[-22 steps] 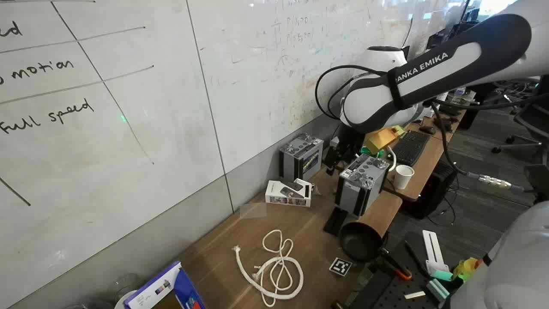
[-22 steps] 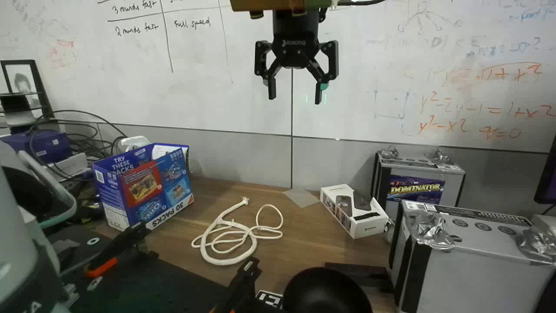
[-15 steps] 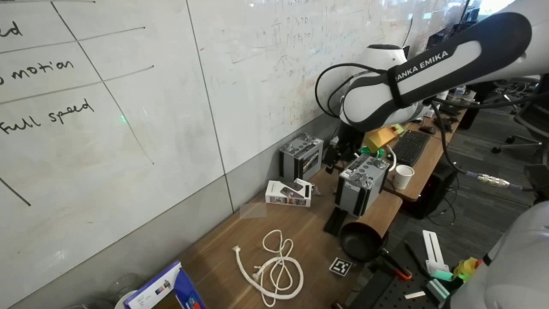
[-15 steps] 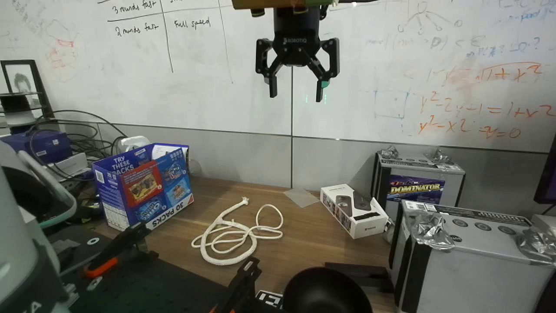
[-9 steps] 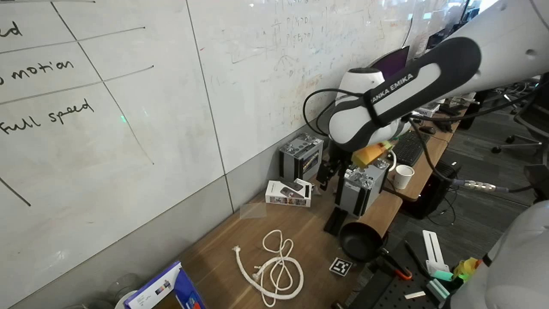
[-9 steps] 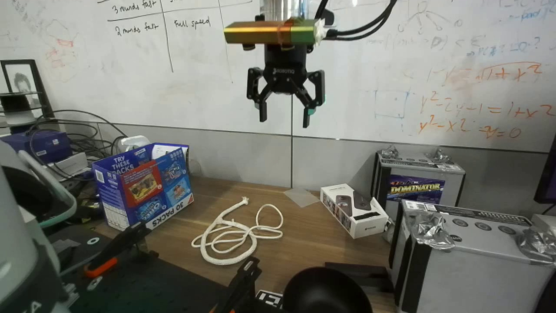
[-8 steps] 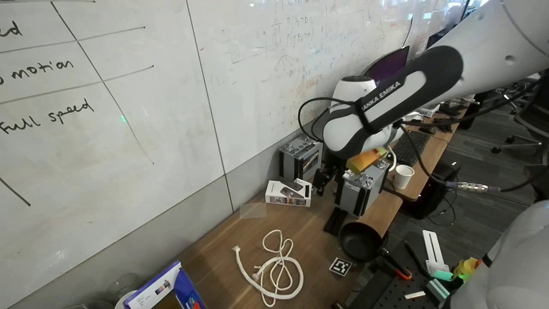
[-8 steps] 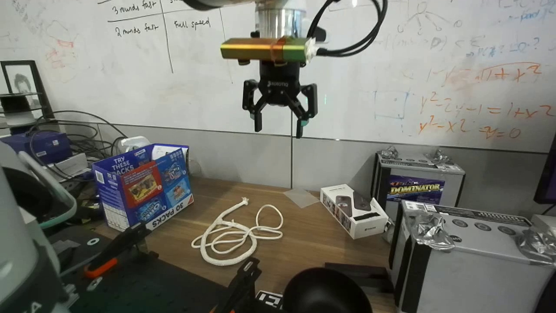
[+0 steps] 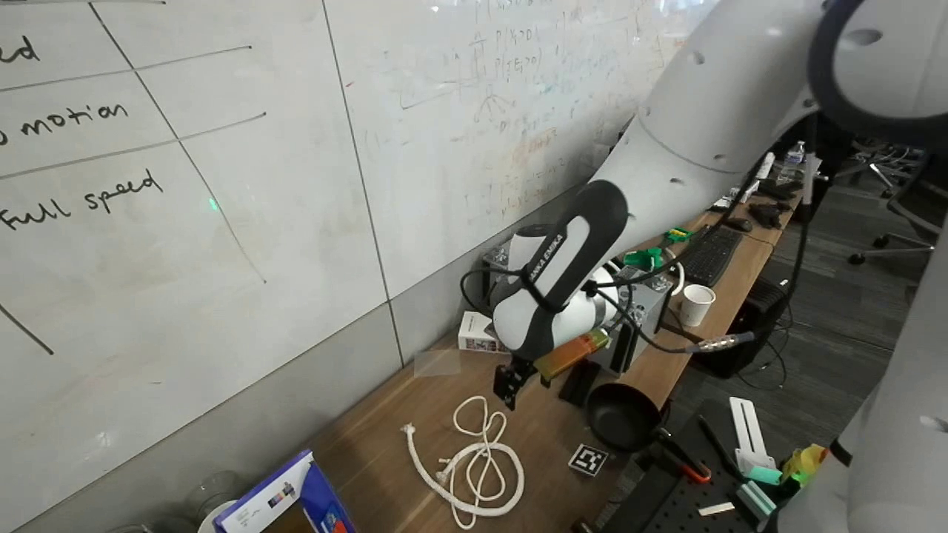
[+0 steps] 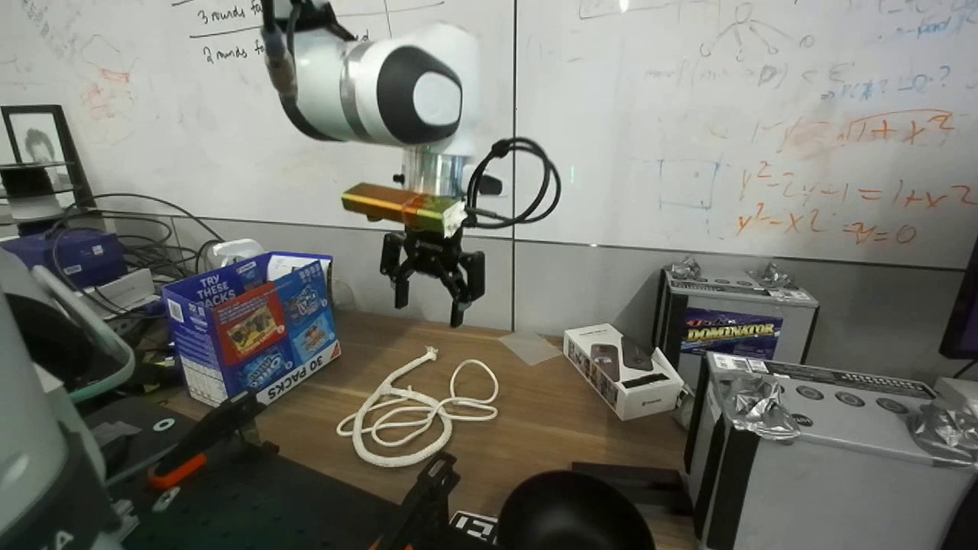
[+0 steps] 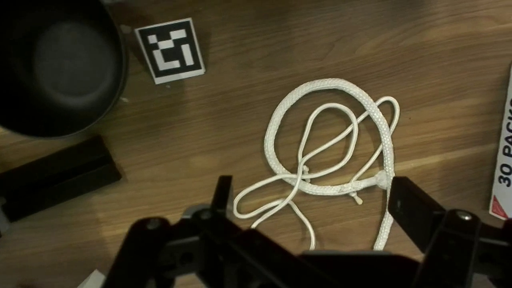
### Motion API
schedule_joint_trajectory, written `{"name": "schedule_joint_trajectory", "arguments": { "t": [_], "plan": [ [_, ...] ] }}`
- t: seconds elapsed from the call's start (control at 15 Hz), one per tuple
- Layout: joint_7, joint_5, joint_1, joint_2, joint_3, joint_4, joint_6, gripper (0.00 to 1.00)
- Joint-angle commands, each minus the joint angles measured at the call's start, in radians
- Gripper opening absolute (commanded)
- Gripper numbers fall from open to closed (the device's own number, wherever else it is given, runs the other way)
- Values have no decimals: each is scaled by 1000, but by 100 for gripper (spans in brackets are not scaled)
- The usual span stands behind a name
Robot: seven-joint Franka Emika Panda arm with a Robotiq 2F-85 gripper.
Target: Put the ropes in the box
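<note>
A thick white rope (image 11: pixel 275 124) and a thin white rope (image 11: pixel 333 105) lie tangled together on the wooden table. Both exterior views show the thick rope (image 9: pixel 518 474) (image 10: pixel 390 460) and the thin rope (image 9: pixel 469 398) (image 10: pixel 475 361). The blue open-topped box (image 10: pixel 200 336) stands left of the ropes in that exterior view. Part of the box shows in an exterior view (image 9: pixel 263 494) and its edge in the wrist view (image 11: pixel 503 168). My gripper (image 11: pixel 312 181) is open and empty, above the ropes and apart from them. It shows in both exterior views (image 9: pixel 506 398) (image 10: pixel 429 312). Its body hides the rope ends in the wrist view.
A black pan (image 9: pixel 622 418) and a printed marker (image 9: pixel 588 460) are beside the ropes. A white phone box (image 10: pixel 623 374) and two grey cases (image 10: pixel 840 473) (image 10: pixel 737 321) stand to the right. A whiteboard wall (image 10: pixel 611 176) rises behind the table.
My gripper has come down and moved away from the grey cases toward the ropes, turning a little. It stays open. The ropes and the box have not moved.
</note>
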Motion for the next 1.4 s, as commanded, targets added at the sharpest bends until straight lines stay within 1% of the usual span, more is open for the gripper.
{"name": "schedule_joint_trajectory", "arguments": {
  "t": [0.0, 0.33, 0.47, 0.67, 0.73, 0.93, 1.13, 1.33],
  "plan": [
    [124, 61, 7, 184, 48, 85, 115, 100],
    [300, 114, 23, 399, 70, 176, 292, 100],
    [361, 131, 33, 486, 65, 237, 317, 100],
    [447, 177, 36, 585, 70, 326, 332, 100],
    [466, 184, 43, 618, 62, 353, 345, 100],
    [523, 221, 50, 676, 55, 425, 354, 100],
    [551, 244, 50, 716, 48, 465, 369, 100],
    [572, 253, 64, 745, 26, 489, 372, 100]
  ]
}}
